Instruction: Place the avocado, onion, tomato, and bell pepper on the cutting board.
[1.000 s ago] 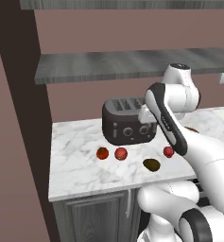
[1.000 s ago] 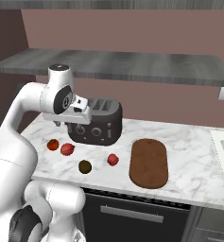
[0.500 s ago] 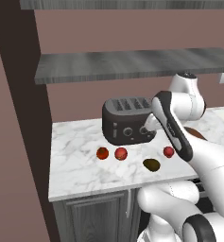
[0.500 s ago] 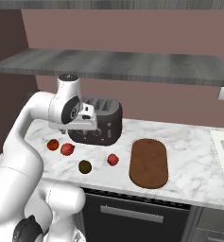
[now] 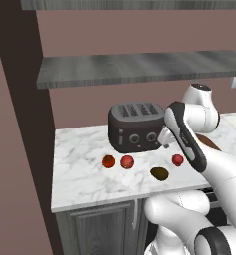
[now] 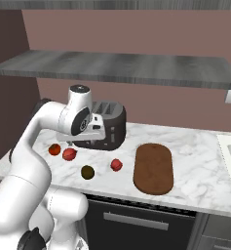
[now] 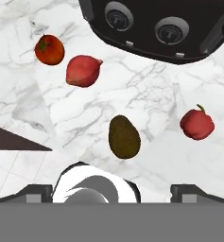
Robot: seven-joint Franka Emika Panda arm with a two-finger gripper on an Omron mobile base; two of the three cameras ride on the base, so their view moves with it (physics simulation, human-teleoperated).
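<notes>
the white arm's two-finger gripper hangs high above the marble counter, jaws apart and empty. the small olive-brown egg-shaped avocado lies below it near the counter's front edge, well apart from the oval dark reddish-brown wooden cutting board, which holds 0 of 4 items. this looks like the approach to the avocado; next, descend and close around it.

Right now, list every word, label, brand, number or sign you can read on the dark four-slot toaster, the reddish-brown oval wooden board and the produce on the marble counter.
None: no readable text on anything.
The dark four-slot toaster has two round dials, with no legible markings.
The reddish-brown oval wooden board is plain.
</notes>
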